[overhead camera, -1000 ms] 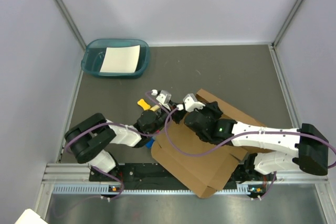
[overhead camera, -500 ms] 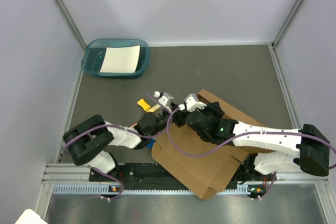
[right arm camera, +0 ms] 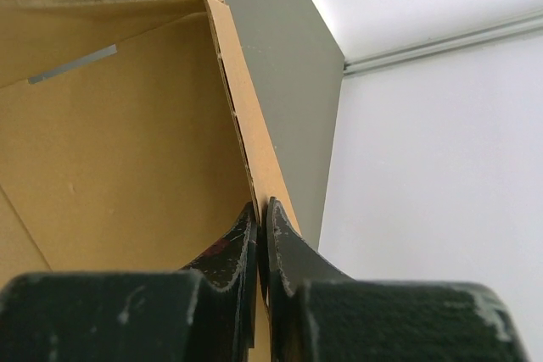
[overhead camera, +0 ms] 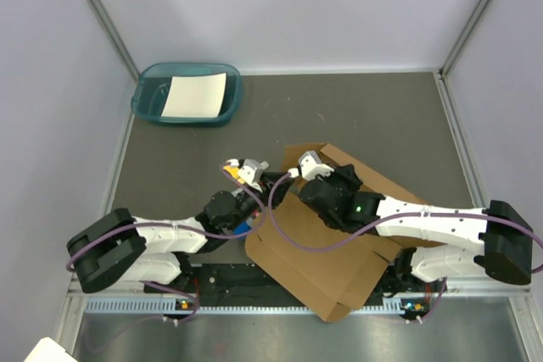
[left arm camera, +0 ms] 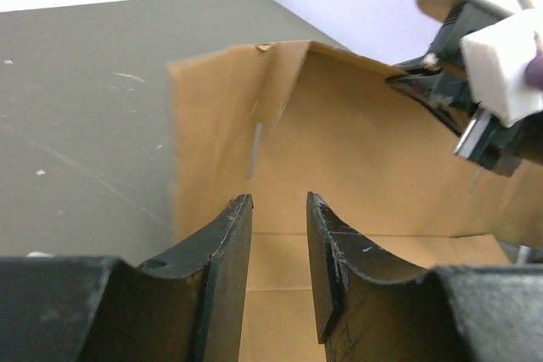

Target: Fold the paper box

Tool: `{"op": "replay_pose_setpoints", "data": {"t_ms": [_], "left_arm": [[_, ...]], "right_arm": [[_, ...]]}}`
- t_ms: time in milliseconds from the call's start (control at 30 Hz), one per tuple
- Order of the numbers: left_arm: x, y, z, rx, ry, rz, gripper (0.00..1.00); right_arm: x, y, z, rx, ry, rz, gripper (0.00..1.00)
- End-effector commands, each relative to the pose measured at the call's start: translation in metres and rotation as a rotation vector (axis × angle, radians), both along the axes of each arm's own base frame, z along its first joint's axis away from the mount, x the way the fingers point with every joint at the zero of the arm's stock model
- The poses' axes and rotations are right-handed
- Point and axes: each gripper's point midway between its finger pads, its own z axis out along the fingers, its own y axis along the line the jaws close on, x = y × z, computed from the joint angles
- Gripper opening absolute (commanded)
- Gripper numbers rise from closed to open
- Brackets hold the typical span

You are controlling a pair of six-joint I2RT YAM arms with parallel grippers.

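- The paper box (overhead camera: 331, 252) is a plain brown corrugated die-cut sheet lying at the near edge of the table (overhead camera: 382, 116), right of centre. It is mostly flat, and its far-left panels are raised into an upright corner.
- The top view shows creases and a notched flap at the near end, partly covered by the right arm.
- The right gripper (overhead camera: 294, 177) is clenched on the upright panel's top edge. Its wrist view shows the fingertips (right arm camera: 246, 226) pinching the raw fluted rim of the box (right arm camera: 110, 150).
- The left gripper (left arm camera: 278, 201) is released, its fingers parted with nothing between them. They face the inside of the raised corner (left arm camera: 365, 158), where a short slit is visible.
- Only the top view shows the teal tray (overhead camera: 144, 95) holding a white paper sheet (overhead camera: 195, 95), at the table's far-left corner.
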Motion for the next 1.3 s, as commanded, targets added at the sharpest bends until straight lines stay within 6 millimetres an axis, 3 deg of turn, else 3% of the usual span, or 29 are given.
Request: {"op": "replay_pose_setpoints", "data": {"t_ms": [0,300,533,667,767,867,1067,1100,1133,1200,1267], "left_arm": [[0.012,0.031,0.007,-0.017,-0.048,0.149,0.37],[0.029,0.068,0.021,-0.109,-0.069,0.333,0.34],[0.065,0.075,0.023,-0.103,-0.022,0.381,0.42],[0.093,0.104,0.023,-0.187,0.025,0.435,0.43],[0.108,0.106,0.020,-0.174,0.034,0.429,0.43],[0.118,0.101,0.016,-0.147,0.050,0.423,0.43],[0.136,0.069,0.001,-0.087,0.083,0.335,0.42],[0.140,0.064,0.006,-0.092,0.074,0.326,0.43],[0.143,0.059,-0.005,-0.068,0.091,0.311,0.43],[0.152,0.051,-0.004,-0.058,0.084,0.298,0.43],[0.157,0.043,-0.019,-0.021,0.102,0.277,0.43]], "right_arm": [[-0.009,0.014,-0.035,0.067,0.121,0.072,0.00],[-0.009,0.016,-0.035,0.070,0.125,0.078,0.00],[-0.014,0.022,-0.040,-0.020,0.129,0.118,0.00],[-0.020,0.032,-0.042,-0.138,0.110,0.155,0.00],[-0.021,0.035,-0.045,-0.171,0.115,0.165,0.00],[-0.022,0.038,-0.047,-0.183,0.117,0.175,0.00],[-0.027,0.043,-0.047,-0.214,0.116,0.204,0.00],[-0.028,0.043,-0.047,-0.214,0.114,0.208,0.00],[-0.028,0.043,-0.046,-0.213,0.113,0.211,0.00],[-0.030,0.044,-0.044,-0.199,0.118,0.221,0.00],[-0.031,0.044,-0.041,-0.174,0.124,0.232,0.00]]}}
